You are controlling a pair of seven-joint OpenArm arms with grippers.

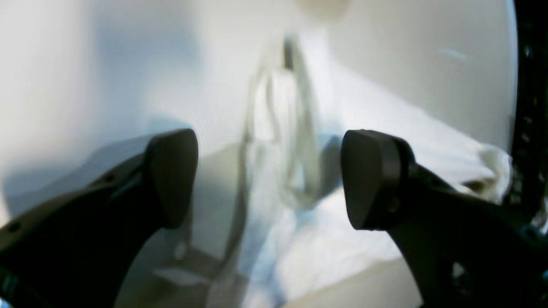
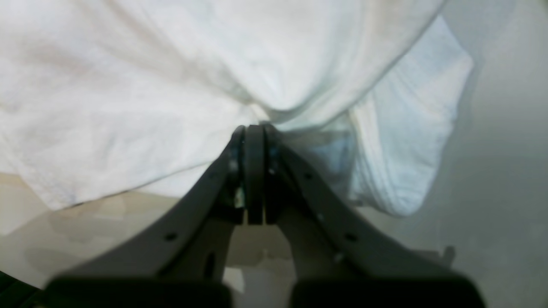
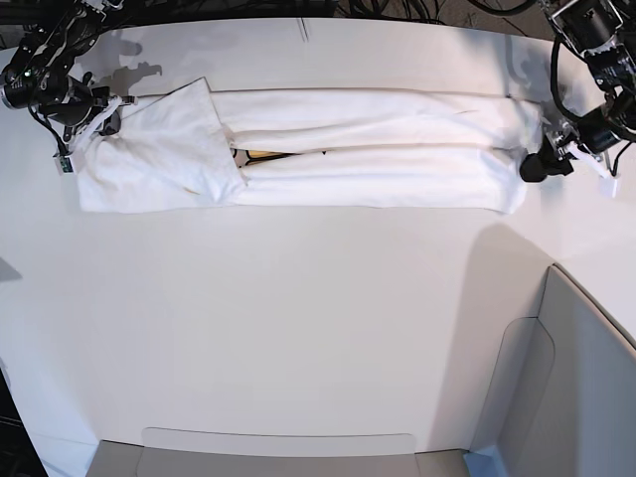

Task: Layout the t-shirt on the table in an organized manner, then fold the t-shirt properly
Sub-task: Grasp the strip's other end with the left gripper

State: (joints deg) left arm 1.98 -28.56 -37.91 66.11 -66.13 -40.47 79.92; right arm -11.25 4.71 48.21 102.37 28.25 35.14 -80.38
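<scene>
At upper left, the right gripper is pinching the t-shirt, likely anchoring it; at upper right, the left gripper's jaws are standing apart, probably for edge capture.

Soft, matt, wrinkled cloth is seen in the t-shirt. A smooth, faintly glossy surface is shown by the table, while a matt, padded look is presented by the grey panel at its edge.

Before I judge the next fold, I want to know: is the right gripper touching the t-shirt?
Touching. The right wrist view shows the fingertips of the right gripper, closed together, pressed against a fold of the t-shirt.
</scene>
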